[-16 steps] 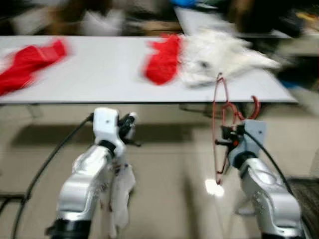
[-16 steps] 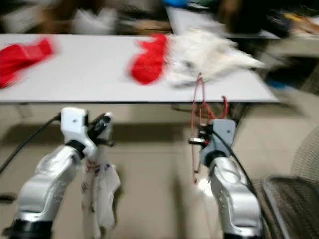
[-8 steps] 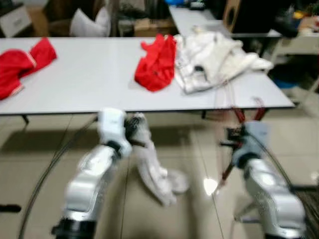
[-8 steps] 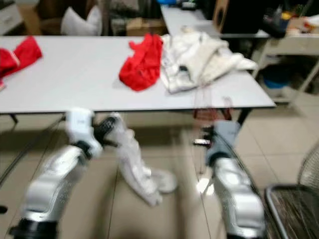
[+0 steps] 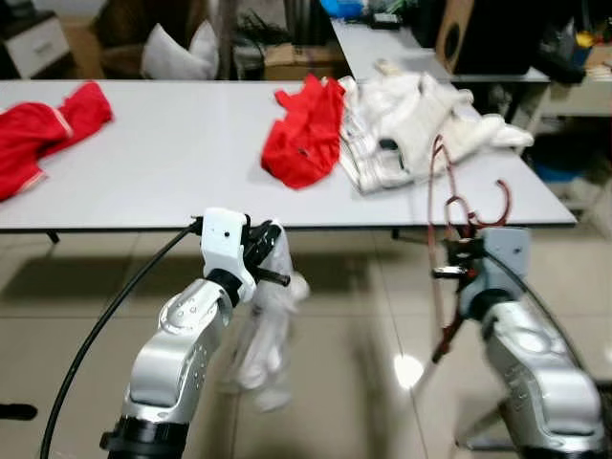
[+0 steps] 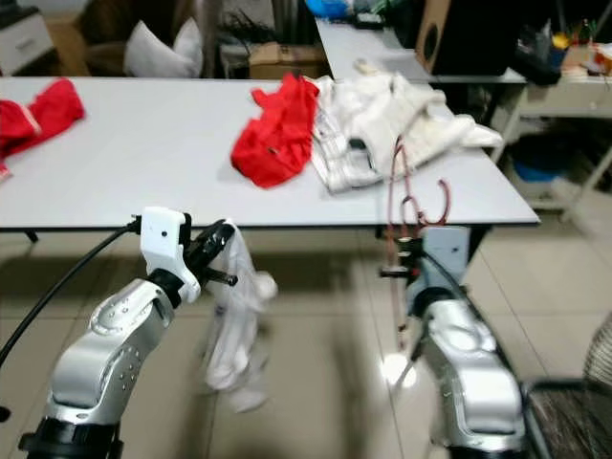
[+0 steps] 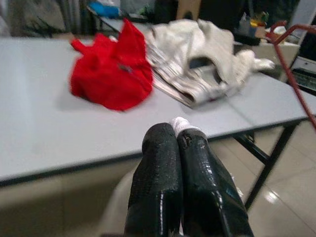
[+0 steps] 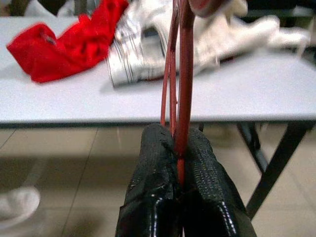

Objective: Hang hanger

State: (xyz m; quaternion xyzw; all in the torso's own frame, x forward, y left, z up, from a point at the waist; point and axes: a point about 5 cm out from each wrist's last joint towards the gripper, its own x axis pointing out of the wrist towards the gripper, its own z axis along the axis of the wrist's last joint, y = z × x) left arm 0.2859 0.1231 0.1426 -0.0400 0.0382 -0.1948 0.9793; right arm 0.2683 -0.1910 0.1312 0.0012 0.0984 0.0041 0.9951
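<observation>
The right gripper point(image 8: 180, 163) is pinching the red hanger point(image 5: 442, 206) upright just short of the white table point(image 5: 172, 153), hook out to the right, probably so it can be carried to a rail. The left gripper point(image 7: 177, 143), also before the table's near edge, is clamping a pale garment point(image 5: 266, 316) that is dangling floorward, seemingly the piece meant for the hanger.

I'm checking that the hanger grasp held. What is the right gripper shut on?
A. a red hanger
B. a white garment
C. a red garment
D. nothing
A: the right gripper has its fingers pinched on the thin red hanger, which rises in front of the table.
</observation>
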